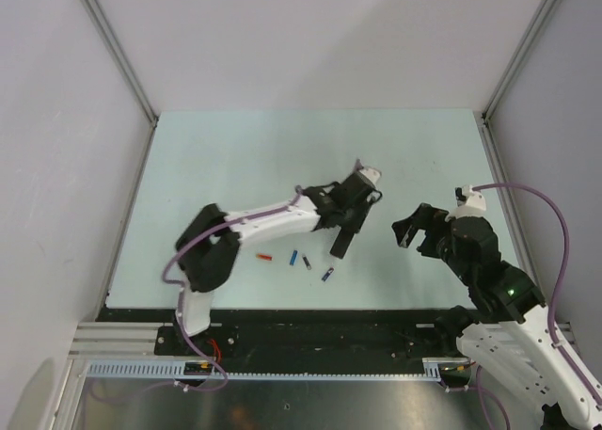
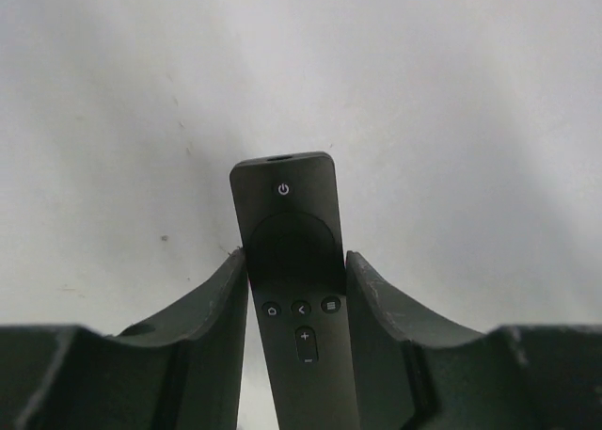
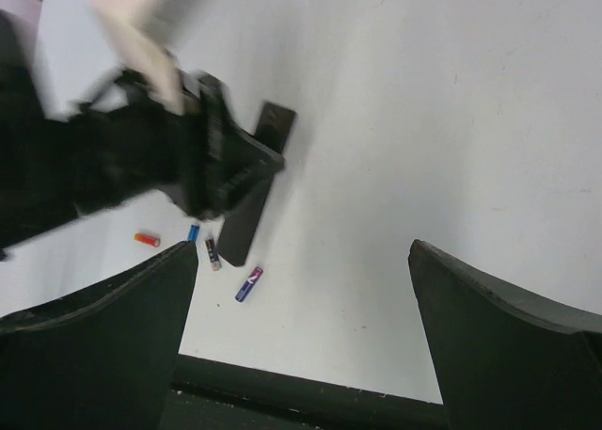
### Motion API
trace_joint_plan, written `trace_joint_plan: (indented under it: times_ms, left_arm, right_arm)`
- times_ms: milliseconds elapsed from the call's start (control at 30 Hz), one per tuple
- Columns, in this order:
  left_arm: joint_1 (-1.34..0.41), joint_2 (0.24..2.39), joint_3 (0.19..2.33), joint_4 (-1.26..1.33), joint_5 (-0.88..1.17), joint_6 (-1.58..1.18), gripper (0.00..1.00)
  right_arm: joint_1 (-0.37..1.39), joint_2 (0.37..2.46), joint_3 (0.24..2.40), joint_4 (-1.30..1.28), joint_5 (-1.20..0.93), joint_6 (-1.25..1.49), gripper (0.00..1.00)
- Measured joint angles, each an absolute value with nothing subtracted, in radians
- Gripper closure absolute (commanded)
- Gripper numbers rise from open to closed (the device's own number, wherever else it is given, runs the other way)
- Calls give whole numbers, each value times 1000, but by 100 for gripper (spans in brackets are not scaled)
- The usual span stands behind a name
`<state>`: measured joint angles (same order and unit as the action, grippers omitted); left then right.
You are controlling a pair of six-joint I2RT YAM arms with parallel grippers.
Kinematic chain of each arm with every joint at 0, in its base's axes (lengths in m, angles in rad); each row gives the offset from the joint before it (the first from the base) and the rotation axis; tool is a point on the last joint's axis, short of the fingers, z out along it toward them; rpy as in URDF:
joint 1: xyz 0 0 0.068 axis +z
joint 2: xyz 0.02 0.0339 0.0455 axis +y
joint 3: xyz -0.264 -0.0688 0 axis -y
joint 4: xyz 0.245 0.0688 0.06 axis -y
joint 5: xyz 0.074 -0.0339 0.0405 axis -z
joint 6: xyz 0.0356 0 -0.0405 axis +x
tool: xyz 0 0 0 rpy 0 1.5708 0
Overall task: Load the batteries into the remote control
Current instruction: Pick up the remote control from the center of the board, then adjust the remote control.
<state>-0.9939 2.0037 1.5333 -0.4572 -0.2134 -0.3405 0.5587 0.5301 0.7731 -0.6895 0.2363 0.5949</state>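
Note:
My left gripper (image 1: 344,221) (image 2: 296,257) is shut on the remote control (image 1: 340,243) (image 2: 287,214), a slim black bar. Its button face points at the left wrist camera and its power-button end sticks out past the fingertips, slanting up away from the table. The remote also shows in the right wrist view (image 3: 240,230). A blue-purple battery (image 1: 327,274) (image 3: 248,284) and a dark battery (image 1: 308,262) (image 3: 213,254) lie on the table just left of the remote's lower end. My right gripper (image 1: 406,230) (image 3: 303,251) is open and empty, to the right of the remote.
A short blue cylinder (image 1: 293,258) (image 3: 193,232) and a small orange-red one (image 1: 264,258) (image 3: 146,239) lie left of the batteries. The pale green table (image 1: 235,167) ends in a black front edge (image 3: 282,385). Grey walls stand on three sides.

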Motion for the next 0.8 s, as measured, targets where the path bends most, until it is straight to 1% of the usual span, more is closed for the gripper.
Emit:
trace_joint_plan:
  times_ms: [100, 200, 267, 400, 567, 633, 800]
  left_arm:
    - [-944, 1847, 1492, -409, -155, -367, 85]
    - [-858, 1652, 1387, -285, -60, -421, 85]
    - [-786, 1511, 1273, -162, 26, -475, 83]
    - [-688, 1318, 1045, 87, 183, -595, 84]
    - [-665, 1232, 862, 318, 337, -722, 84]
    - [-645, 1208, 786, 450, 404, -800, 85]
    - [-601, 1184, 688, 689, 479, -946, 85]
  right_arm:
    - [559, 527, 781, -676, 233, 596, 0]
    - [559, 515, 782, -657, 220, 607, 0]
    - [559, 512, 782, -634, 202, 619, 0]
    - [559, 528, 781, -546, 108, 638, 0]
    - [559, 574, 741, -351, -80, 675, 0]
    - [559, 604, 707, -237, -176, 707, 0]
    - [562, 699, 658, -2, -347, 778, 0]
